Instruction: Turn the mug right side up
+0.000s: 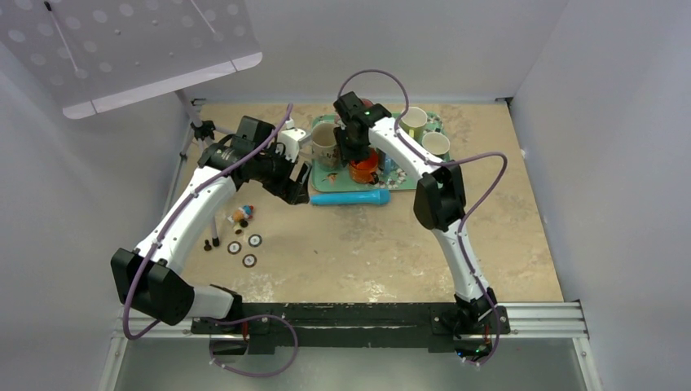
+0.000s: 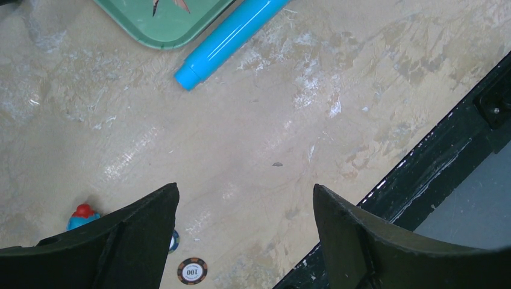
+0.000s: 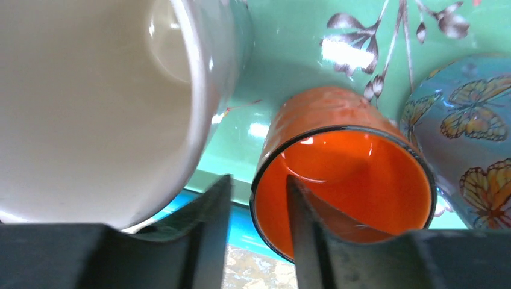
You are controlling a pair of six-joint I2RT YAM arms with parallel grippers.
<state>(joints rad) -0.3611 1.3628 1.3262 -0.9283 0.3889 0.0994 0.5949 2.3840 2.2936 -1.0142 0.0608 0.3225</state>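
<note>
The orange mug (image 1: 364,167) stands upright, mouth up, at the near edge of the green tray (image 1: 401,184). In the right wrist view its orange inside (image 3: 349,162) faces the camera. My right gripper (image 1: 357,153) hangs over its rim. The right gripper (image 3: 256,180) straddles the mug wall, one finger inside and one outside, with a small gap showing on each side, so the jaws are open. My left gripper (image 1: 297,194) hovers open and empty over bare table left of the tray. Nothing is between the left gripper's fingers (image 2: 244,192).
A white mug (image 3: 90,90) stands close to the left of the orange one, and a butterfly-patterned cup (image 3: 476,120) to its right. Two pale cups (image 1: 424,132) stand at the tray's back. A blue tube (image 1: 350,198) lies before the tray. Poker chips (image 1: 244,248) and a small toy (image 1: 241,214) lie left.
</note>
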